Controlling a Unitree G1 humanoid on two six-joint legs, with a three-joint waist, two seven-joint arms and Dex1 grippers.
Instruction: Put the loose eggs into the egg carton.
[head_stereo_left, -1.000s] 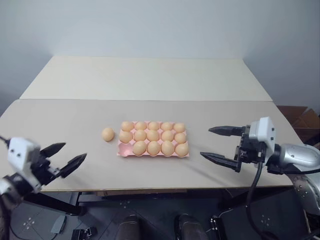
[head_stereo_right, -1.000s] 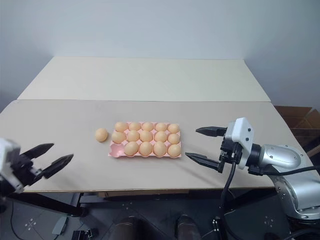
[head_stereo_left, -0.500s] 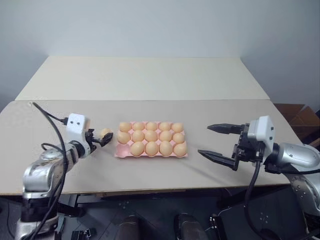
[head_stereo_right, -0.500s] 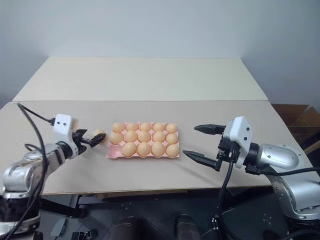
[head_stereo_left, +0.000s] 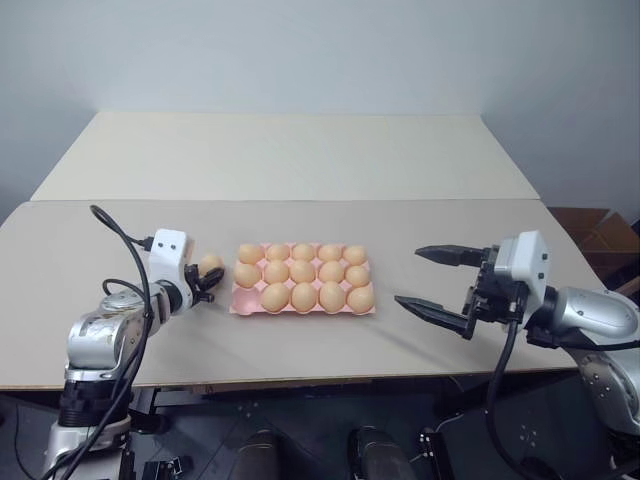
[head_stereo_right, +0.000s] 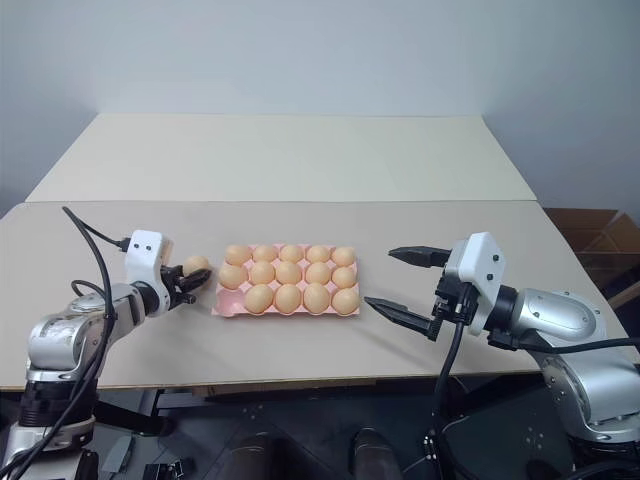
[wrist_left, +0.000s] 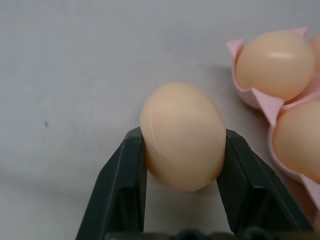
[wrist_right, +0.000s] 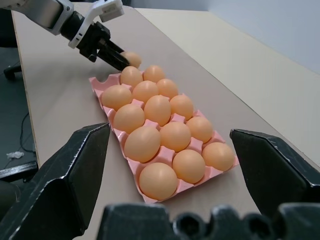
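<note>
One loose egg (wrist_left: 182, 127), pale orange-tan, sits low over the beige table just left of the egg carton (head_stereo_left: 242, 299). My left gripper (head_stereo_left: 208, 277) is shut on this egg, one black finger (wrist_left: 125, 185) pressed to each side of it. The pink carton holds several eggs; its front-left corner cup is bare. My right gripper (head_stereo_left: 408, 275) hovers to the right of the carton, open, with nothing between its fingers, pointing toward the carton.
A second beige table panel (head_stereo_left: 290, 150) lies behind the seam, against the pale wall. A brown cardboard box (head_stereo_left: 600, 235) stands off the table's right edge. The table's front edge (head_stereo_left: 300, 380) runs close below both arms.
My left arm swung in from the lower left to the loose egg, and its fingers have closed on the egg. The right gripper stayed put. The carton has not moved.
</note>
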